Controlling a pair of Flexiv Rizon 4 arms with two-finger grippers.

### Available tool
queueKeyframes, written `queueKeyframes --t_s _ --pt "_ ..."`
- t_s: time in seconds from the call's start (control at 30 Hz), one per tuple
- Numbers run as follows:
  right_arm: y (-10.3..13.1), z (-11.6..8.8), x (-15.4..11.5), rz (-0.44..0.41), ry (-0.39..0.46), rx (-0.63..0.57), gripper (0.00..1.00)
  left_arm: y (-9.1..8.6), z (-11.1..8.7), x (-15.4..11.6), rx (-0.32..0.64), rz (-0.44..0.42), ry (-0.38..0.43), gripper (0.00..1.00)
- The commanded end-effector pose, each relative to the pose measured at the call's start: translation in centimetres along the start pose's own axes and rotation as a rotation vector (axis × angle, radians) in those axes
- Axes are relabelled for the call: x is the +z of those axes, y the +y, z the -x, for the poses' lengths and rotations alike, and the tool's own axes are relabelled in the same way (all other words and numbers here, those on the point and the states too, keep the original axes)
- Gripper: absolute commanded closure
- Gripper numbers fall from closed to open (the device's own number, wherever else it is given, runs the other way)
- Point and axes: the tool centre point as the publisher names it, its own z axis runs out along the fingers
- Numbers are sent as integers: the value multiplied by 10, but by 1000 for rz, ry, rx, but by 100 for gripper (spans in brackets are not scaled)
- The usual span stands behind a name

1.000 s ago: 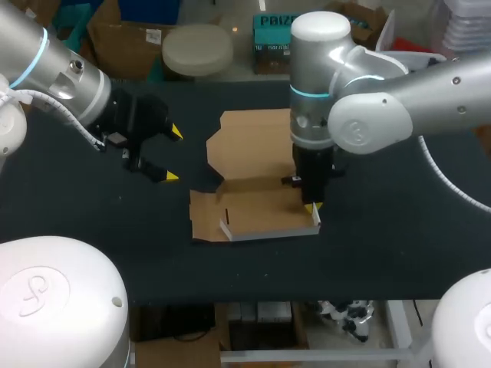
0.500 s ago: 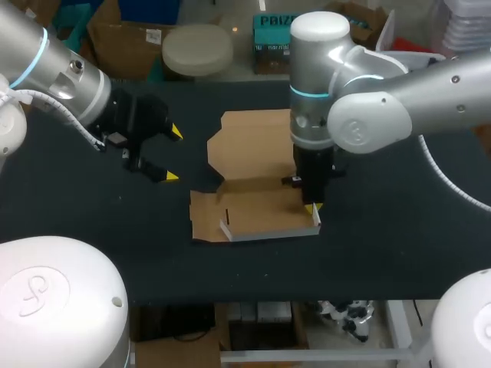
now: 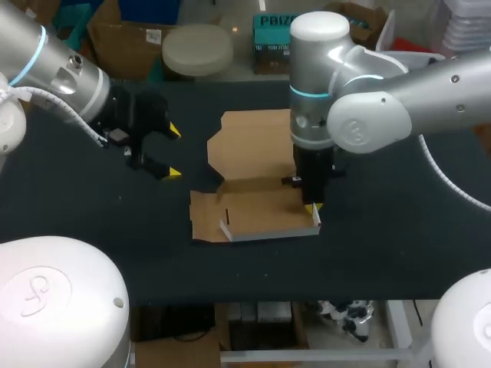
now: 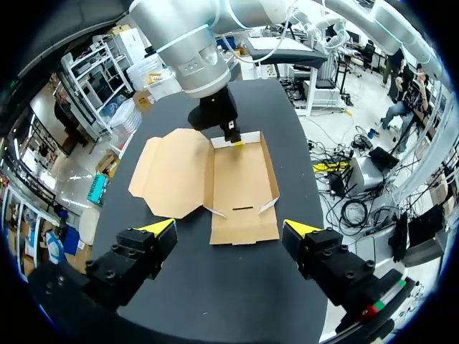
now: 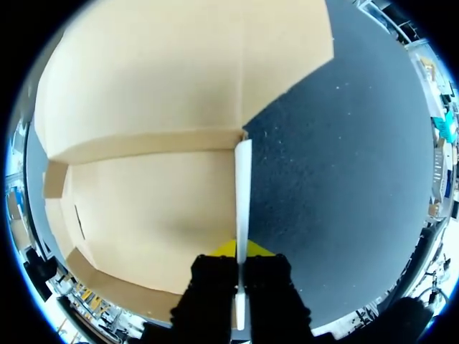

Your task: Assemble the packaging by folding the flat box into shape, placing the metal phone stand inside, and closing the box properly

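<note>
At the middle of the black table [image 3: 383, 230] lies the cardboard box [image 3: 253, 149], only partly folded: its lid panel is spread flat toward the far edge, and its base panel sits nearer the robot with a low front wall raised along the near edge.

The right arm comes down almost vertically over the base panel's right end. The right gripper [image 3: 311, 207] has its fingers pressed close together, pinching the box's right side wall [image 3: 315, 218] from both faces. The right wrist view shows this plainly: the thin pale edge of the side wall [image 5: 242, 179] runs straight out ahead of the right gripper [image 5: 242, 252] and stands upright between the tan base of the cardboard box [image 5: 143, 193] and the bare table [image 5: 337, 165].

The left gripper [image 3: 173, 152] hangs above the table to the left of the box, apart from it. Its yellow-tipped fingers are spread wide and hold nothing. From the left wrist view, the left gripper [image 4: 228, 228] faces the cardboard box [image 4: 240, 183], and the right gripper [image 4: 235, 141] is at the box's far end.
</note>
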Motion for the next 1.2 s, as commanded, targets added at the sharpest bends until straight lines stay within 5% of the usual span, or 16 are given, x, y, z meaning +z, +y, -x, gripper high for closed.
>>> queueKeyframes --t_s 0.03,0.33,0.6,0.67,0.73,1.07,1.2 --pt "-1 -1 4 -4 -3 0 100 4 2 -5 -306 -42 -2 0" --pt "-1 -1 4 -4 -3 0 100 22 -16 5 -1036 -48 -41 0" --pt "-1 -1 4 -4 -3 0 100 30 -20 40 -1458 -79 -113 0" --pt "-1 -1 4 -4 -3 0 100 33 -19 50 -1515 -105 -73 0" --pt "-1 -1 4 -4 -3 0 100 32 -17 55 -1438 5 -50 0" --pt "-1 -1 4 -4 -3 0 100 32 -17 55 -1438 5 -50 0" --pt "-1 -1 4 -4 -3 0 100 31 -14 57 -1615 -2 -84 0"
